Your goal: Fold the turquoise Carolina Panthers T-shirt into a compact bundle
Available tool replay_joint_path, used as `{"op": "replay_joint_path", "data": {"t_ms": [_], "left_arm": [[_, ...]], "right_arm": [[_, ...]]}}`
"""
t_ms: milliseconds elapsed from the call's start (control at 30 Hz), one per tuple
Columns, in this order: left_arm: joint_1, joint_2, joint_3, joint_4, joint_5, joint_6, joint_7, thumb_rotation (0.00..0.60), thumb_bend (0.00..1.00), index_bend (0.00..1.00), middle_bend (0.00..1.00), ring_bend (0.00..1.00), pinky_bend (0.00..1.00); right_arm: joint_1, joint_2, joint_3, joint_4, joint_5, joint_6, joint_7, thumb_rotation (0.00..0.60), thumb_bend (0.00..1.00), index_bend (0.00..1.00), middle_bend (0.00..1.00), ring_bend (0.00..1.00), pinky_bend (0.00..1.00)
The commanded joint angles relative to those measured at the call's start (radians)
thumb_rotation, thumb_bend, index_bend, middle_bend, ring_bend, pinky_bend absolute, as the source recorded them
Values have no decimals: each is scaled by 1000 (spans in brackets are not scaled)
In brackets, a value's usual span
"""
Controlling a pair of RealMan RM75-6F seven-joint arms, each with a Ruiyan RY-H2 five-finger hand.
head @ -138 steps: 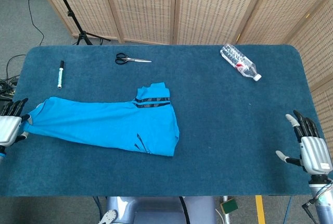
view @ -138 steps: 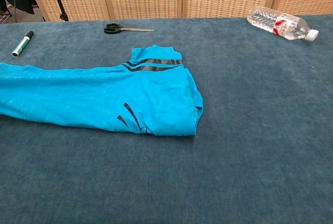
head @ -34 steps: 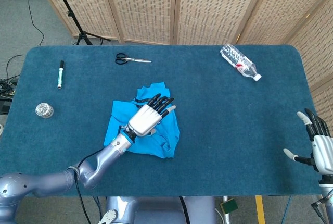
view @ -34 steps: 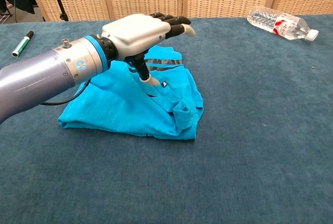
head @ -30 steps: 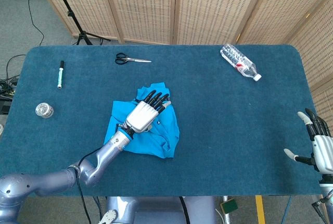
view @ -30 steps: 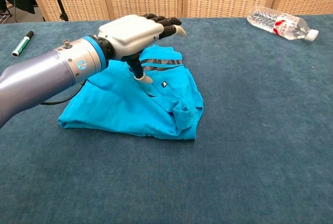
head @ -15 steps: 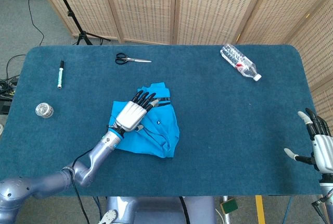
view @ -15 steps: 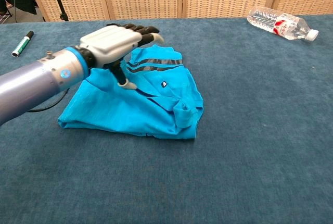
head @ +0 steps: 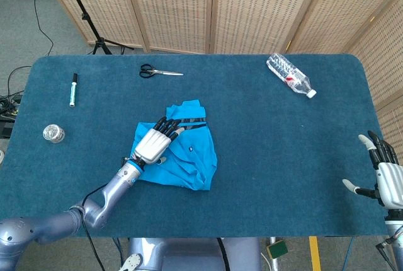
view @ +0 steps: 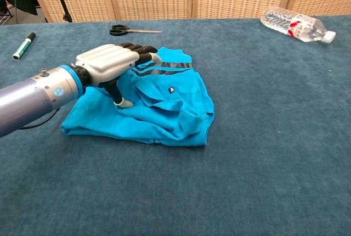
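1. The surface (head: 264, 157) is covered in dark teal carpet-like fabric, and folding wicker screen panels (head: 208, 6) stand behind it on a grey floor (a black tripod leg (head: 79, 6) and a cable show at the far left).
2. Along the far edge lie black-handled scissors (head: 157, 71) and a clear plastic water bottle (head: 290, 75); a green-and-white marker (head: 73, 89) lies toward the left, with a small roll of clear tape (head: 53, 133) nearer the left edge.
3. The turquoise Carolina Panthers T-shirt (view: 164, 110) sits left of centre as a rumpled, partly folded heap, its dark-striped sleeve turned toward the screens.
4. The left robot hand (head: 153, 144) reaches in from the near-left, palm down over the shirt's left half, fingers (view: 140, 46) stretched toward the striped sleeve and thumb pointing down at the cloth; it grasps nothing.
5. The right robot hand (head: 383, 176) waits at the near-right corner of the surface, well apart from the shirt, fingers spread and released.
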Motion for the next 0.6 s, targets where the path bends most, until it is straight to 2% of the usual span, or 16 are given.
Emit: {"op": "replay_joint_path", "data": {"t_ms": [33,233,467,600], "left_arm": [[-16,-16,-12,12,-3,-9,6,600,147,193,0,0,0],[-37,-43,-27,27,-17,-32,28,600,270,286,0,0,0],[-52,-77,-32,55,-32,-50,62,600,304,373,0,0,0],[-50,-85,-27,64,-31,-49,62,600,329,512,0,0,0]], "right_arm": [[0,0,0,-1,0,0,-1,600,0,0,0,0,0],[0,0,0,-1,0,0,0,600,0,0,0,0,0],[-1,4,2,-1,1,1,9,600,0,0,0,0,0],[-2,5,2,-1,1,3,14,600,0,0,0,0,0]]}}
